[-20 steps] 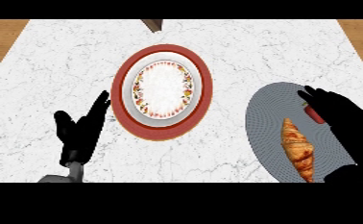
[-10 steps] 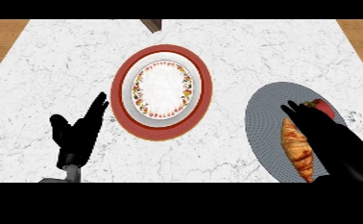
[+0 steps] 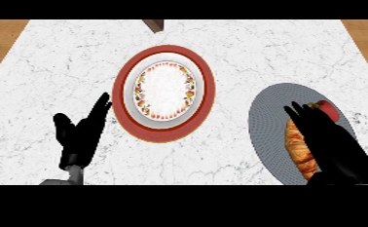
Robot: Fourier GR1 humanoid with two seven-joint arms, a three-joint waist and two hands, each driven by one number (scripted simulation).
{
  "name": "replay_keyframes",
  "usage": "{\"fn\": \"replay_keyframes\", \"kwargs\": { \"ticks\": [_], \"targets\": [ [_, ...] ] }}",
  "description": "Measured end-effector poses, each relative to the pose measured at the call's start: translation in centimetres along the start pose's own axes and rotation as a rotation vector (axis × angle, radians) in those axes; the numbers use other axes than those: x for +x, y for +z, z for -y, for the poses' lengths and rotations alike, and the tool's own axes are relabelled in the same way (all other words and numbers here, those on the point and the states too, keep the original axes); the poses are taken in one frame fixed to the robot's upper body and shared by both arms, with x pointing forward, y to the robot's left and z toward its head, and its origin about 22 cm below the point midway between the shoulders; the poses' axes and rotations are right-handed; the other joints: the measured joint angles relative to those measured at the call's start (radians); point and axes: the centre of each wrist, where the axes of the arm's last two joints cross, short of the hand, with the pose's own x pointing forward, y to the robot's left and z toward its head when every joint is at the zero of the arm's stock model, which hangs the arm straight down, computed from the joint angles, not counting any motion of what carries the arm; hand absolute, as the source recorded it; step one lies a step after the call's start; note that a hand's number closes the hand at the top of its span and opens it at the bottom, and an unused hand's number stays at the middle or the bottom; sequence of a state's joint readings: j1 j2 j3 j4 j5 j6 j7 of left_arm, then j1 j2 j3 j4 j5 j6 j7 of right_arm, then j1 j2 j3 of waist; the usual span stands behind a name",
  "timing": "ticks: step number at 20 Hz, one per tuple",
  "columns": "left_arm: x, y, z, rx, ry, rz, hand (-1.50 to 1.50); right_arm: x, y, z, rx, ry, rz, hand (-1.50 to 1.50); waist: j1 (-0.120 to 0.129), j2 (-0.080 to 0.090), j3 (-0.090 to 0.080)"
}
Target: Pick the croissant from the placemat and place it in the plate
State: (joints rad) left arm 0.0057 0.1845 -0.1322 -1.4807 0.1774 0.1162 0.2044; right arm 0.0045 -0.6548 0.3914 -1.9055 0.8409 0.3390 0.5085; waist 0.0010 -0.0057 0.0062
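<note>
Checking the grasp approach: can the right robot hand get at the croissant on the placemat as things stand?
Probably yes. The right robot hand is directly over the croissant, fingers straight, covering its right side; nothing seems between them. A small red thing beside the hand might get brushed.

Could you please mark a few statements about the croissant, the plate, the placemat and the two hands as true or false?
1. The golden-brown croissant lies on the grey oval placemat. True.
2. The red-rimmed round plate with a white centre already holds the croissant. False: the croissant is on the placemat, not in the plate.
3. The black right hand lies over the croissant's right side. True.
4. The black left hand holds the croissant. False: it is open, fingers up, at the plate's left, holding nothing.
5. The placemat is left of the plate. False: it is to the plate's right.
</note>
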Motion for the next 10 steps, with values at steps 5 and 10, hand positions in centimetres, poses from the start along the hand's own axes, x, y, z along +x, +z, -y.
{"fn": "replay_keyframes", "kwargs": {
  "ticks": [5,10],
  "targets": [
    [0.1,-0.2,0.0,-0.013,0.005,-0.005,0.0,0.8,-0.9,-1.1,0.009,0.024,-0.019,-1.5,0.001,0.0,0.0],
    [-0.1,0.2,0.3,0.003,-0.003,0.004,0.0,-0.3,-2.6,-2.0,0.041,0.034,-0.027,-1.5,0.002,0.001,0.0]
  ]
}}
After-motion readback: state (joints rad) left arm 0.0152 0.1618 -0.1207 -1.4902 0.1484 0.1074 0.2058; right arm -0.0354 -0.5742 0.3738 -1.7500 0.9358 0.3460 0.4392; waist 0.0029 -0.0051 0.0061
